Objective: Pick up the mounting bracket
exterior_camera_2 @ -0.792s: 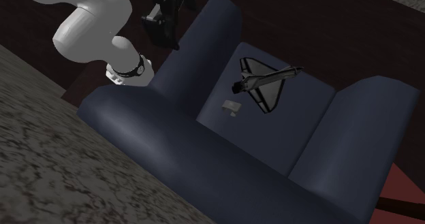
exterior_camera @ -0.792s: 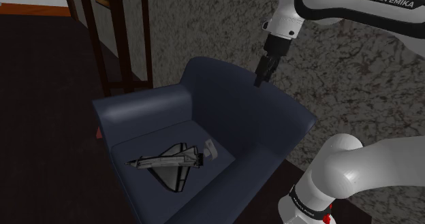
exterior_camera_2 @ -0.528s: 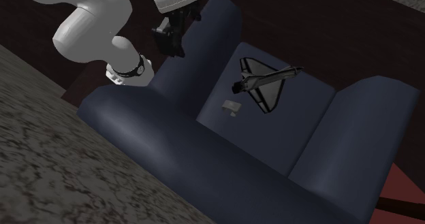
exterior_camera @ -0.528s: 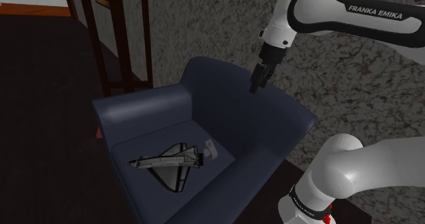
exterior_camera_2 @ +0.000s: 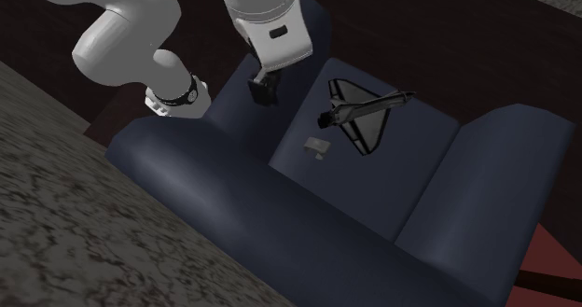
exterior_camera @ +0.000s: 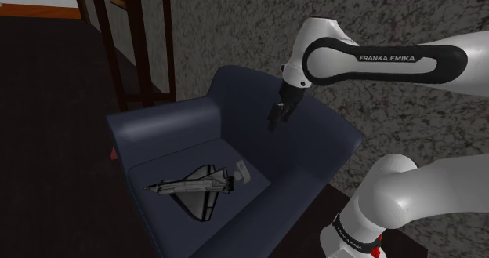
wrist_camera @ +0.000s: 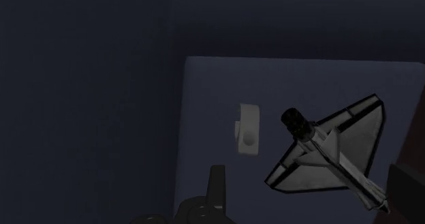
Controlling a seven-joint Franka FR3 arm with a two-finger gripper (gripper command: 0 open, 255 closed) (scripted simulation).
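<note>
Shoulder view: white arm (exterior_camera: 376, 56) lettered FRANKA EMIKA reaches over a dark blue armchair (exterior_camera: 172, 123). The black tool (exterior_camera: 273, 123) hangs in front of the backrest, above the seat. A speckled grey wall (exterior_camera: 219, 21) and a dark wooden frame (exterior_camera: 141, 37) stand behind the chair.
Second exterior view: the same chair (exterior_camera_2: 280, 202) seen from behind and rolled. It gives the gap between tool (exterior_camera_2: 262, 92) and seat plainly, with the tool well apart from both things lying there.
Wrist view: looks down on the seat cushion (wrist_camera: 211, 86). It shows the bracket's rounded end and the hole through it, and the shuttle's black nozzle.
Tool state: in the wrist view the tool (wrist_camera: 216, 182) shows as two black fingers, one at the bottom middle and one at the lower right edge. The fingers stand wide apart, open, with nothing between them.
Mounting bracket: a small pale grey piece (exterior_camera: 241, 172) lying on the seat near the backrest (exterior_camera_2: 317, 146) (wrist_camera: 248, 129). It sits just beside the shuttle's tail, apart from the tool and below it.
Change since earlier: the tool was up by the top rim of the backrest. It has come down and moved towards the shoulder view's left, over the seat. Bracket and shuttle lie where they lay.
Armchair seat holds: the mounting bracket and a grey-and-black model space shuttle (exterior_camera: 196, 190) (exterior_camera_2: 359, 114) (wrist_camera: 327, 151), lying flat with its tail towards the bracket.
</note>
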